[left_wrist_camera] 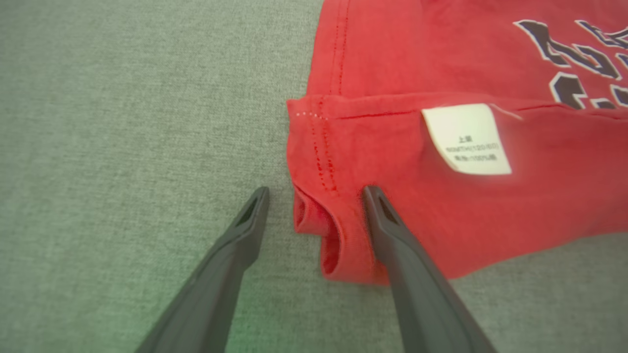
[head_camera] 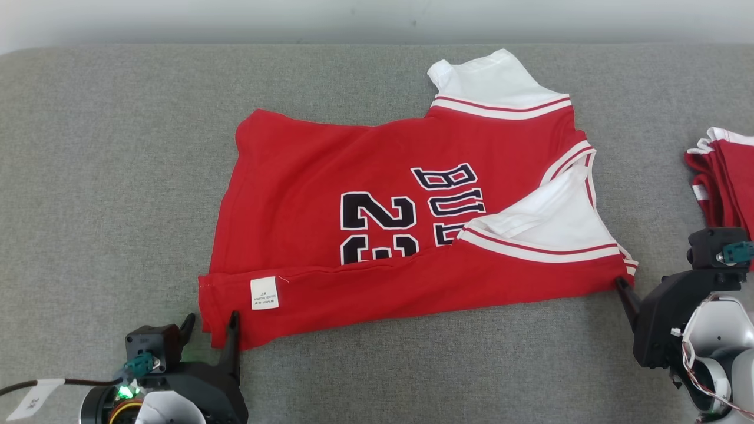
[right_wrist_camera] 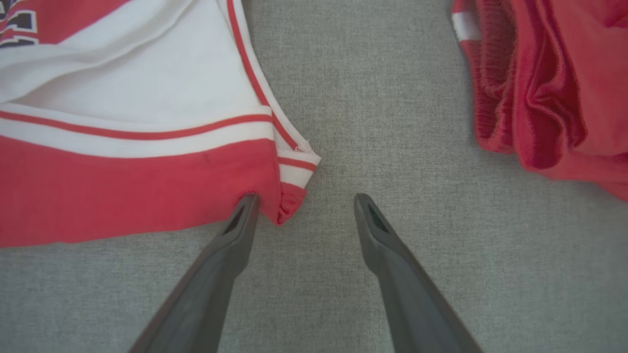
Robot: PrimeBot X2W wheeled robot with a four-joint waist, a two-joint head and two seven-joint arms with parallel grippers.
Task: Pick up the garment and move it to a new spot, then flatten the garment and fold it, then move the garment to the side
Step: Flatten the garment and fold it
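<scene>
Grey woven fabric is covering the counter (head_camera: 118, 176). A red sleeveless basketball jersey with white trim and black numerals (head_camera: 330, 171) is lying across its middle, near edge folded over, a white care label (head_camera: 264, 292) showing on the fold. Left gripper (head_camera: 211, 323) is standing wide, straddling the jersey's hem corner, one finger over the cloth. Right gripper (right_wrist_camera: 305, 198) is gaping wide, one fingertip touching the striped corner, holding nothing. A bunched red-and-white cloth pile (head_camera: 727, 171) is sitting far right.
</scene>
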